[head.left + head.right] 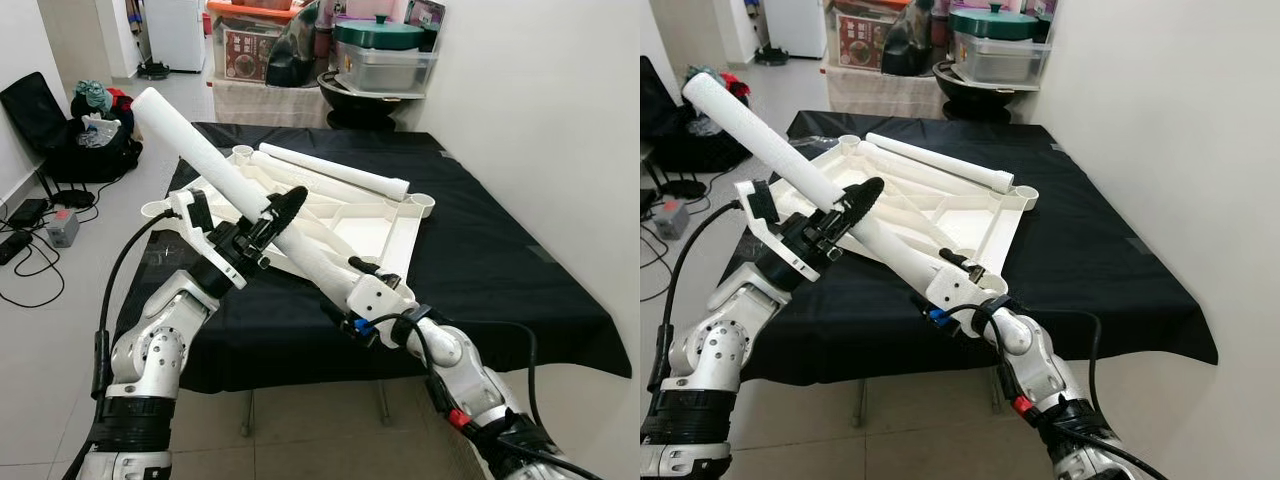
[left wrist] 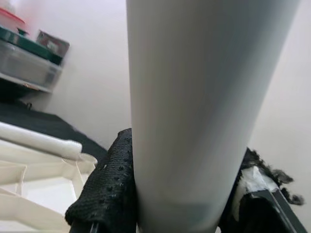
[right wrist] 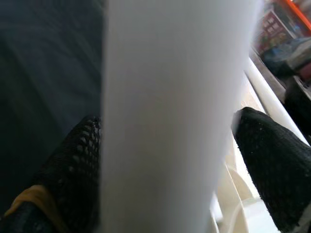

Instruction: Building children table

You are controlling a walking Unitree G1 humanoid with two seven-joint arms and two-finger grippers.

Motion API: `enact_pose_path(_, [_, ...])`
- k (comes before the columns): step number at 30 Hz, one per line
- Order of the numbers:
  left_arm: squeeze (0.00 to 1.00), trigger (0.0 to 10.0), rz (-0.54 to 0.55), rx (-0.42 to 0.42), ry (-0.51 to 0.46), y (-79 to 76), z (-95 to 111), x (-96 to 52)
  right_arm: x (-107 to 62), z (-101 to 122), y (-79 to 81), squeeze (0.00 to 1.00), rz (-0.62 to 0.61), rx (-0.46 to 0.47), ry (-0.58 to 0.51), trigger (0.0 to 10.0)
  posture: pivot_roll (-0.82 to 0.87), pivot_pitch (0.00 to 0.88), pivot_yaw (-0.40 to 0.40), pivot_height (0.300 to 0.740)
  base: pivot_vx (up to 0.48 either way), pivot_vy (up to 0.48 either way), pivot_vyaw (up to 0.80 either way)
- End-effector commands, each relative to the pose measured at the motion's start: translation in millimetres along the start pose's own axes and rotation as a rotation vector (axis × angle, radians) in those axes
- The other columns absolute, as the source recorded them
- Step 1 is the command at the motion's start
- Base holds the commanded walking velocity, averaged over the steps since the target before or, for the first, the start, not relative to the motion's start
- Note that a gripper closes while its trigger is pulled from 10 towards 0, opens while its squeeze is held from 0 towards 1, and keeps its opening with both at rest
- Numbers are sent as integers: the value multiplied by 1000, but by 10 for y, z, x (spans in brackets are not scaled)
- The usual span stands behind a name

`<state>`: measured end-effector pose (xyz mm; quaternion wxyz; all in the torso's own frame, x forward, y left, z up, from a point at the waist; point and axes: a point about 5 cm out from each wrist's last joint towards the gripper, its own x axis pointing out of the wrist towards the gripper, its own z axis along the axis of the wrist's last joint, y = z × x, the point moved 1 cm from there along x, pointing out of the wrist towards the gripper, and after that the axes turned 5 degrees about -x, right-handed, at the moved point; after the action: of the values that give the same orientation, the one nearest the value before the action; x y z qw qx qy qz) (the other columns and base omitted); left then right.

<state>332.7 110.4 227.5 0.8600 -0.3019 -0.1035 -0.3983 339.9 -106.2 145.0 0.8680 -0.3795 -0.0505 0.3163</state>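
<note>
Both silver arms are reaching forward and inward. The left gripper is clamping its black fingers around the middle of a long white tube, wrist raised. The right gripper is closing on the tube's lower end, fingers pressing either side.

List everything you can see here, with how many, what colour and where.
Held leg: one, white, gripped by both grippers above the table.
Tabletop: one, white, upside down on the cloth.
Loose legs: two, white, lying on the tabletop.
Cloth: one, black, covering the table.
Bag: one, black, on the floor at left.
Pot: one, green lid, on the far shelf.
Left gripper: shut on the held leg's middle.
Right gripper: shut on its lower end.
</note>
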Motion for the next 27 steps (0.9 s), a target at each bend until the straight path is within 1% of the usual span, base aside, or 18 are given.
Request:
enact_pose_path(1, [0,10000,-12,34,24,-37,-64,103,54,178,-70,1000,-11,7,-7,10000,27,0,-73,740,0,0,0])
enact_pose_path(2, [0,10000,-12,34,24,-37,-64,103,54,178,-70,1000,-11,7,-7,10000,27,0,-73,740,0,0,0])
enact_pose_path(3, [0,10000,-6,43,30,-33,-89,125,71,250,-96,1000,-23,23,-18,10000,25,0,-72,740,0,0,0])
enact_pose_path(4, [0,10000,-6,43,30,-33,-89,125,71,250,-96,1000,-23,23,-18,10000,25,0,-72,740,0,0,0])
enact_pose_path(5, [0,10000,10,46,35,-12,-129,144,84,333,-129,1000,-39,40,-31,10000,24,0,-72,740,0,0,0])
enact_pose_path(7, [0,10000,29,45,43,10,-184,167,91,429,-151,1000,-50,58,-46,10000,12,0,-70,740,0,0,0])
enact_pose_path(10, [0,10000,31,46,48,6,-220,187,85,481,-134,1000,-43,68,-39,10000,7,0,-68,740,0,0,0])
enact_pose_path(14, [0,10000,22,48,56,-12,-249,210,72,477,-93,1000,-23,82,-20,10000,4,0,-67,740,0,0,0])
enact_pose_path(15, [0,10000,19,49,58,-20,-256,219,65,459,-73,1000,-12,89,-8,7373,4,0,-68,740,0,0,0])
enact_pose_path(16, [0,10000,19,49,58,-20,-256,219,65,459,-73,1000,-12,89,-8,7373,4,0,-68,740,0,0,0])
enact_pose_path(17, [0,10000,16,52,58,-22,-257,229,54,432,-43,1000,4,102,16,4039,5,0,-69,740,0,0,0])
enact_pose_path(19, [0,10000,16,52,58,-22,-257,229,54,432,-43,1000,4,102,16,4039,5,0,-69,740,0,0,0])
enact_pose_path(20, [0,10000,14,54,56,-22,-252,237,47,398,-13,1000,19,112,38,275,5,0,-69,740,0,0,0])
enact_pose_path(22, [0,10000,14,54,54,-21,-248,241,42,378,7,1000,28,118,51,275,5,0,-69,740,0,0,0])
enact_pose_path(23, [0,10000,11,49,45,-22,-233,253,45,354,42,1000,38,138,70,0,8,0,-71,740,0,0,0])
enact_pose_path(24, [0,10000,11,49,45,-22,-233,253,45,354,42,1000,38,138,70,0,8,0,-71,740,0,0,0])
enact_pose_path(27, [0,10000,7,41,31,-28,-221,282,63,323,94,1000,42,179,101,0,11,0,-74,740,0,0,0])
